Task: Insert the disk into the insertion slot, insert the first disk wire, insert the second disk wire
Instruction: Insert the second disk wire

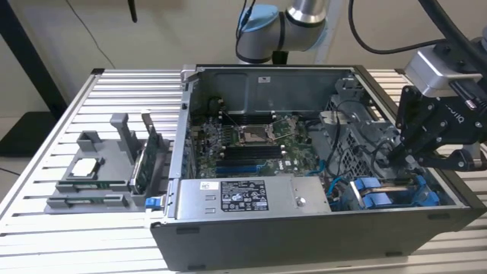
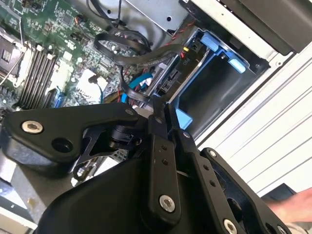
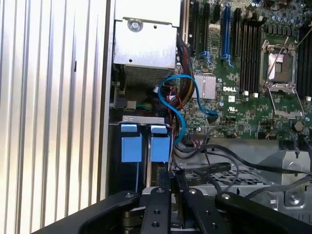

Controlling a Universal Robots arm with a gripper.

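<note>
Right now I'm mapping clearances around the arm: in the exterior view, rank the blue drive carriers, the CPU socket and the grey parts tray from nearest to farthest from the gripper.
1. Blue drive carriers: in the case's corner, just below the gripper.
2. CPU socket: mid-motherboard, toward the exterior view's left.
3. Grey parts tray: outside the case, far on the exterior view's left.

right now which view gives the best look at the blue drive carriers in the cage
The first wrist view: both blue drive carriers stand side by side, unobstructed, just beyond the gripper. The exterior view shows them at the case's front corner on its right, in front of the gripper. The second wrist view shows blue carrier parts at an angle, partly cut off by the gripper.
</note>
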